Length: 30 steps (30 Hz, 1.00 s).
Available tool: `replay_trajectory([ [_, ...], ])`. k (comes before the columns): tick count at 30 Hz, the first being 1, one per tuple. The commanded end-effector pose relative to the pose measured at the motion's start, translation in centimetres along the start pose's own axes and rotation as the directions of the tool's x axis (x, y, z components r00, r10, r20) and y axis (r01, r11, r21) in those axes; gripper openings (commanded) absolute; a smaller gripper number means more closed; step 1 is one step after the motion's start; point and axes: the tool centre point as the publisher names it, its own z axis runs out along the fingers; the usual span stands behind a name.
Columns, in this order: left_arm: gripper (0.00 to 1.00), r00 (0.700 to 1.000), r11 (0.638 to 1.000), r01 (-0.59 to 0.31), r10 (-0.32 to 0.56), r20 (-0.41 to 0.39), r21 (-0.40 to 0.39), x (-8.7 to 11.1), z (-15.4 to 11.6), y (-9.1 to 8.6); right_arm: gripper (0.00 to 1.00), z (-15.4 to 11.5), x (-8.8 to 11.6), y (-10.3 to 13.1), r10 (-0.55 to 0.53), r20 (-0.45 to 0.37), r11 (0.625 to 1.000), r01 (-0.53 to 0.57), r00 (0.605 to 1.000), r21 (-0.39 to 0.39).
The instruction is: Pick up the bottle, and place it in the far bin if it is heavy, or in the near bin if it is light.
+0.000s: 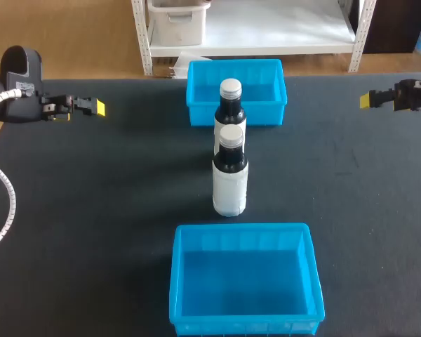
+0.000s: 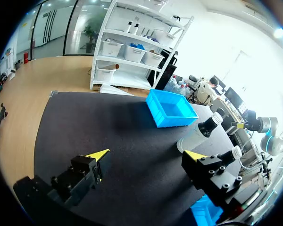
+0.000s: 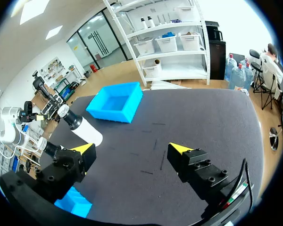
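Pick-up not yet begun: left gripper point(image 1: 92, 107) and right gripper point(image 1: 368, 100) hang wide open and empty, well apart from near bottle point(image 1: 230, 181) and far bottle point(image 1: 230, 105); reaching for one likely comes next.

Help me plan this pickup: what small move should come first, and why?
Likely bring the left claw in toward the nearer bottle, level with its white body. Both claws, the right claw too, are open and empty out at the sides of the table, and that bottle stands upright with its flanks free, the other bottle behind it.
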Motion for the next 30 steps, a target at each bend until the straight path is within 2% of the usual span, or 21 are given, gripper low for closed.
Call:
replay_trajectory([
  [1,1.0,1.0,1.0,0.0,0.0,0.0,0.0,0.0,0.0,0.0,1.0,-0.1,0.0,0.1,0.001,0.001,1.0,-0.001,1.0,0.004],
  [15,1.0,1.0,1.0,0.0,0.0,0.0,0.0,0.0,0.0,0.0,1.0,-0.1,0.0,0.1,0.001,0.001,1.0,-0.001,1.0,0.004],
  [16,1.0,1.0,1.0,0.0,0.0,0.0,0.0,0.0,0.0,0.0,1.0,-0.1,-0.1,-0.4,-0.051,-0.009,0.998,0.05,0.999,-0.03],
  [18,1.0,1.0,1.0,0.0,0.0,0.0,0.0,0.0,0.0,0.0,1.0,-0.4,-0.4,-1.2,-0.171,-0.033,0.975,0.164,0.985,-0.149],
  [19,1.0,1.0,1.0,0.0,0.0,0.0,0.0,0.0,0.0,0.0,1.0,-0.5,-0.6,-1.5,-0.248,-0.058,0.951,0.231,0.967,-0.208],
  [21,1.0,1.0,1.0,0.0,0.0,0.0,0.0,0.0,0.0,0.0,1.0,-0.8,-0.8,-1.8,-0.429,-0.075,0.859,0.381,0.9,-0.342],
  [22,1.0,1.0,1.0,0.0,0.0,0.0,0.0,0.0,0.0,0.0,1.0,-1.2,-0.9,-1.8,-0.508,-0.078,0.797,0.434,0.858,-0.421],
  [25,1.0,1.0,1.0,0.0,0.0,0.0,0.0,0.0,0.0,0.0,1.0,-2.7,-0.8,-1.7,-0.724,-0.03,0.541,0.54,0.689,-0.645],
  [30,1.0,1.0,1.0,0.0,0.0,0.0,0.0,0.0,0.0,0.0,1.0,-2.7,-0.8,-1.7,-0.724,-0.03,0.541,0.54,0.689,-0.645],
])
